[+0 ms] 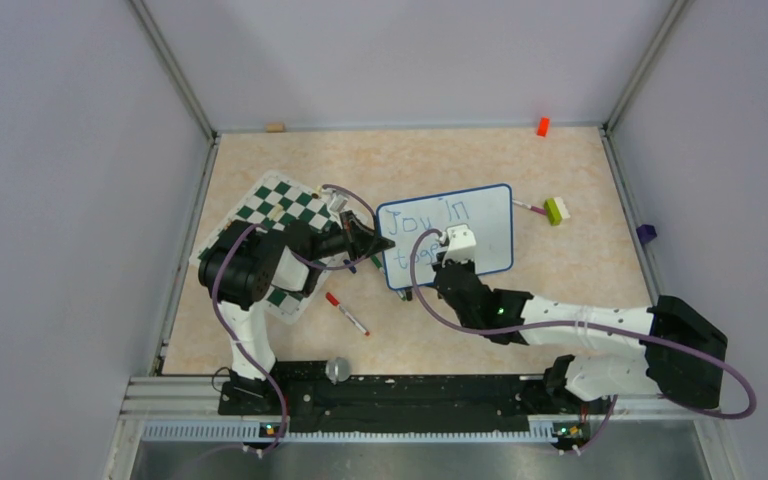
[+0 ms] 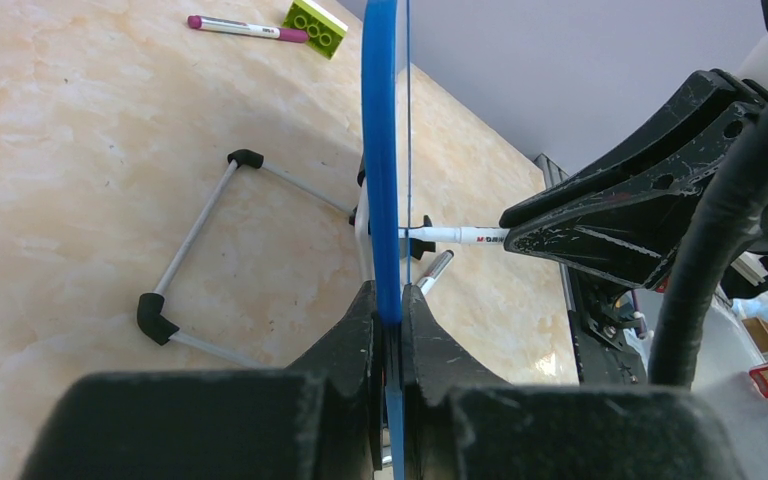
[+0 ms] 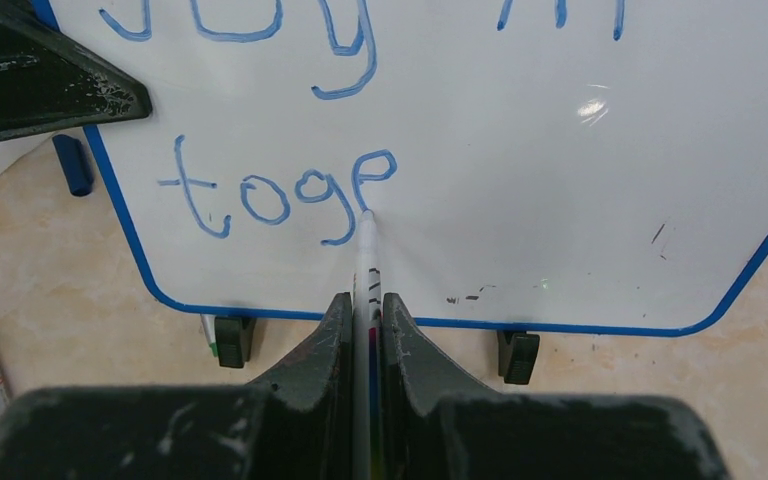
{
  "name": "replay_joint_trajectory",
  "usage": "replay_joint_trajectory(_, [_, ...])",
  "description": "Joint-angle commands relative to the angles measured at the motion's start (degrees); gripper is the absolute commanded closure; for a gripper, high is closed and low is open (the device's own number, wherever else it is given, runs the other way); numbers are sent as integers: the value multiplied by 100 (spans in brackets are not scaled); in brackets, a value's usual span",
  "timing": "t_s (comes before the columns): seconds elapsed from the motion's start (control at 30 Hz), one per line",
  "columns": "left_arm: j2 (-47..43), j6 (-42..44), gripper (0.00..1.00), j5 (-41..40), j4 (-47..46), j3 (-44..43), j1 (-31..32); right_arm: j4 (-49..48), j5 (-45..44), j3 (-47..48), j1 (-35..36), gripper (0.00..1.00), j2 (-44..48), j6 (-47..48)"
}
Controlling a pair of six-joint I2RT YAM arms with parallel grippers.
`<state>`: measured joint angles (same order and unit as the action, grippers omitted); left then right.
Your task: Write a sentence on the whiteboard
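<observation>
The whiteboard (image 1: pixel 460 225) stands tilted on its feet mid-table, white with a blue frame. Blue writing on it (image 3: pixel 290 195) reads "Joy in" above "toge". My left gripper (image 2: pixel 388 310) is shut on the board's blue left edge (image 2: pixel 380 150). My right gripper (image 3: pixel 362 315) is shut on a white marker (image 3: pixel 365 260), whose tip touches the board at the bottom of the last "e". In the top view the right gripper (image 1: pixel 438 268) is at the board's lower front and the left gripper (image 1: pixel 378 243) at its left side.
A green-and-white chess mat (image 1: pixel 275 215) lies under the left arm. A red marker (image 1: pixel 346 313) lies in front of the board. A purple marker and green brick (image 1: pixel 556 210) lie right of it. An orange block (image 1: pixel 542 126) is at the back wall.
</observation>
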<state>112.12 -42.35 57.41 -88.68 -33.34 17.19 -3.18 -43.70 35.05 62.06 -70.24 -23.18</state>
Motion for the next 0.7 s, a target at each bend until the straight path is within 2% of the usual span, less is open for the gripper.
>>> replay_joint_trajectory(0.0, [102,666,100,250,-413,12,30,306,-350,204,-76,100,76,-218])
replay_joint_trajectory(0.43, [109,666,100,248,-413,12,29,-697,-174,-710,-76,100,1267,133])
replay_joint_trajectory(0.67, [118,666,100,253,-413,7,30,-563,-358,-559,-85,100,1095,177])
